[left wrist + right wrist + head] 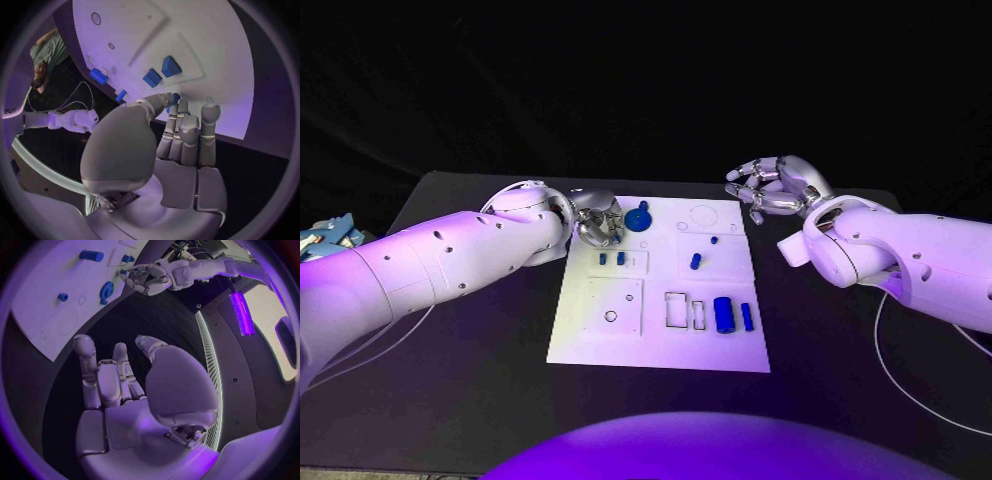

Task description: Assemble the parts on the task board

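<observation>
while the left robot hand [596,222] hovers released at the task board's [661,340] far-left corner beside a round blue part [639,216], the right robot hand [773,186] hangs off-board, fingers curled, grasping nothing.

My rig: two glossy white, rounded arm shells with small dark screw holes; thin white cables trailing beneath each forearm; left silver segmented-finger hand [599,222] and matching right silver hand [769,187], smooth domed palm covers.

Surface: black table [473,380], dark and matte.
On it: white board [661,345], lying flat at the middle, long side running away from the robot.
Also on it: thin white cable [906,385] near the right edge.
</observation>
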You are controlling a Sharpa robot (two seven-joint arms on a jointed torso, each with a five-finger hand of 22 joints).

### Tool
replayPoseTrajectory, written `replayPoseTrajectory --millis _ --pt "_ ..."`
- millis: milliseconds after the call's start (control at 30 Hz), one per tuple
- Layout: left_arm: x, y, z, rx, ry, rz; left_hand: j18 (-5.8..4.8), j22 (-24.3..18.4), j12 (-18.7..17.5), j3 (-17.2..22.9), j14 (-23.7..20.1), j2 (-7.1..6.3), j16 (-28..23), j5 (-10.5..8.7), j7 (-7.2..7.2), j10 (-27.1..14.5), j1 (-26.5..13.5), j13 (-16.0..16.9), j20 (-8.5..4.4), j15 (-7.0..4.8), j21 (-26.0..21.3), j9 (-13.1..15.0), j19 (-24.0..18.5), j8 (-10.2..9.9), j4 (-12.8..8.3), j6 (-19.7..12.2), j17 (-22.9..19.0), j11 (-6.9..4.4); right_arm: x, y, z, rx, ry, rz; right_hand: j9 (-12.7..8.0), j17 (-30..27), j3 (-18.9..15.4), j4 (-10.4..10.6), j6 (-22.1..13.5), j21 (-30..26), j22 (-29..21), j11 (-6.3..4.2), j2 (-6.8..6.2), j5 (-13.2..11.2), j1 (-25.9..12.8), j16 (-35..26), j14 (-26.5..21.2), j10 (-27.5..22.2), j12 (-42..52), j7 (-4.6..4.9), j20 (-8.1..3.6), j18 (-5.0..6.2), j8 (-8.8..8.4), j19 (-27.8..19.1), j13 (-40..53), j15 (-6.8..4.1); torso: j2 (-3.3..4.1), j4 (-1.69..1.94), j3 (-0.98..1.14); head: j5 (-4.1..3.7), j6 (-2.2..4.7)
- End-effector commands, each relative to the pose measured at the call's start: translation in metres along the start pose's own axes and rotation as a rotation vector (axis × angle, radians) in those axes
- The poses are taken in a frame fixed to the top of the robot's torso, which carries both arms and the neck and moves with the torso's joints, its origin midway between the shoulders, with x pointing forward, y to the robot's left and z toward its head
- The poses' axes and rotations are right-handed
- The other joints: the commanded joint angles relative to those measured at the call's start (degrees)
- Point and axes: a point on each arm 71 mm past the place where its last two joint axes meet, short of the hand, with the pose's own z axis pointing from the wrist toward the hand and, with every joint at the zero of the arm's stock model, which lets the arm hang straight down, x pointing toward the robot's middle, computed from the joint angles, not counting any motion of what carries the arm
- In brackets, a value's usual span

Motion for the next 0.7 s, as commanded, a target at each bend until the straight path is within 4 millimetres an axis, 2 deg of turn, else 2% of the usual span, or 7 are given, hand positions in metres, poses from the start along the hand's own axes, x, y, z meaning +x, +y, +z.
replayPoseTrajectory --millis 33,700 --pt "0.0002 -0.0015 0.0002 0.012 0.004 0.001 -0.47 -0.4 -0.9 0.2 -0.3 -0.18 -0.3 -0.06 0.18 -1.0 -0.6 -0.3 0.21 0.39 -0.5 -0.2 -0.5 -0.6 -0.2 -0.8 -0.6 0.13 0.0010 0.0007 -0.0001 -0.013 0.008 -0.005 0.0 0.0 0.3 -0.2 -0.5 -0.2 0.0 -0.23 0.17 0.4 0.2 -0.1 -0.4 0.0 -0.2 0.11 0.07 0.95 0.35 -0.4 0.0 -0.07 0.03 0.00 -0.03 -0.02 0.01" --pt "-0.0020 0.0005 -0.0021 0.019 -0.032 0.000 -0.13 -2.0 -3.0 0.3 -1.7 -1.83 -0.8 -0.08 1.27 -2.5 -1.2 -0.6 1.06 1.27 -1.6 -1.3 -1.9 -3.0 -0.9 -3.1 -3.0 1.13 0.0003 -0.0004 -0.0004 -0.010 0.003 -0.007 -0.1 -0.3 0.3 -0.2 -0.6 -0.6 -0.3 -0.22 0.08 0.4 0.1 -0.3 -0.5 0.0 -0.2 0.12 0.07 1.01 0.36 -0.6 -0.2 -0.07 0.02 -0.06 -0.04 -0.01 0.01"
